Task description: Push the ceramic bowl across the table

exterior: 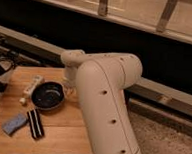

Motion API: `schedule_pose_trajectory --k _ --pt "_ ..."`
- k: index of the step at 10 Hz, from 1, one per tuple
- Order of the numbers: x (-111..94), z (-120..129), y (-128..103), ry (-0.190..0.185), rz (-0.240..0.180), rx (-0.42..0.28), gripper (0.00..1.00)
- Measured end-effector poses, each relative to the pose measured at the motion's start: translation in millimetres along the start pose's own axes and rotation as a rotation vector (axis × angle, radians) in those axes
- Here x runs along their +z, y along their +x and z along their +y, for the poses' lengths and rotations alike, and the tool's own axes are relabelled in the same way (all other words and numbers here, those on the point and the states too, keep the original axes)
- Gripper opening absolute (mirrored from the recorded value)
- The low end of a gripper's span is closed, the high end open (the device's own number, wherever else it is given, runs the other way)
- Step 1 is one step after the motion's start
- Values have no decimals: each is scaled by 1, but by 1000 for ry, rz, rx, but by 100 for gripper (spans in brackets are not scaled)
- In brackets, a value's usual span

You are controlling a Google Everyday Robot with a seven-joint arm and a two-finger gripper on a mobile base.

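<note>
- The round, shallow black ceramic bowl (48, 96) with a glossy rim sits upright on the light-brown wooden butcher-block table (65, 132), in the middle part of the visible tabletop.
- Taking the bowl as landmark: the gripper (68, 85) is just beside its right rim, low over the wood, at the end of a white wrist that drops from above. It is mostly hidden behind the arm, and whether it touches the bowl cannot be made out.
- The robot's large, rounded white arm (105, 102) rises to the right of the bowl and fills the centre of the view, covering the table's right edge.
- A slim whitish stick-shaped object (31, 88) lies tilted against the bowl's upper-left side, near or touching the rim.
- Below the bowl, toward the near edge, lies a flat black rectangular object with two pale stripes (34, 123).
- Left of that dark piece, and below-left of the bowl, rests a blue sponge-like pad (14, 124), just beside the striped object.
- Behind the bowl, beyond the table's far edge, runs a dark wall with a pale ledge (153, 91).
</note>
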Motion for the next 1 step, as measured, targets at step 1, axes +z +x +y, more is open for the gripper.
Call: schedule_pose_trajectory --k 1 --pt "0 3 -1 1 -2 -6 57"
